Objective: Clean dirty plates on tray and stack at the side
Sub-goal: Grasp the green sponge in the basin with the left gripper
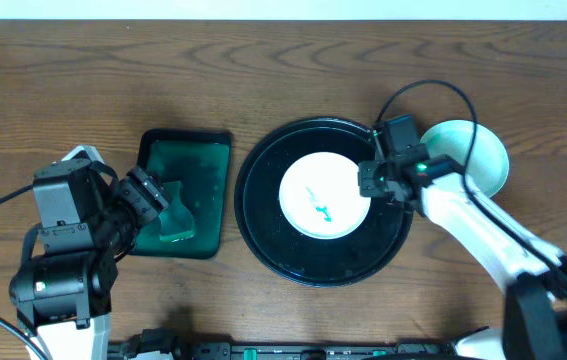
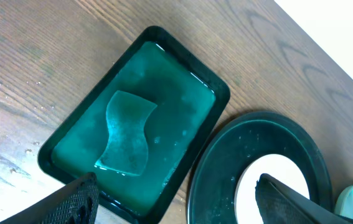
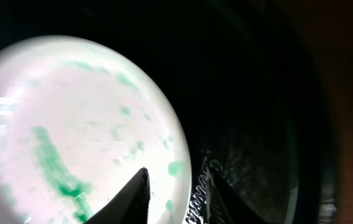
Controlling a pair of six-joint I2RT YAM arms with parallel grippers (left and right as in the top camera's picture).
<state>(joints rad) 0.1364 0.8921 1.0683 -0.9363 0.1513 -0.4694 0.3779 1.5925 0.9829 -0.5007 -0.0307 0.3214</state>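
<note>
The black tray (image 1: pixel 259 225) carries one green-smeared dirty plate (image 1: pixel 308 175) at its centre, with the green rectangular tray (image 1: pixel 218 150) at its 9 o'clock and a teal-tinted plate (image 1: pixel 491 160) on the table (image 1: pixel 263 60) at 2 o'clock. My right claw (image 3: pixel 175 186) straddles the smeared plate's 3 o'clock rim, fingers barely apart, whether pinching I cannot tell; my left claw (image 2: pixel 176 183) hangs wide open, empty, over the green tray

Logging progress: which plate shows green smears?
The plate on the black tray, by the right gripper: teal streaks. The off-tray plate at far right shows none.
</note>
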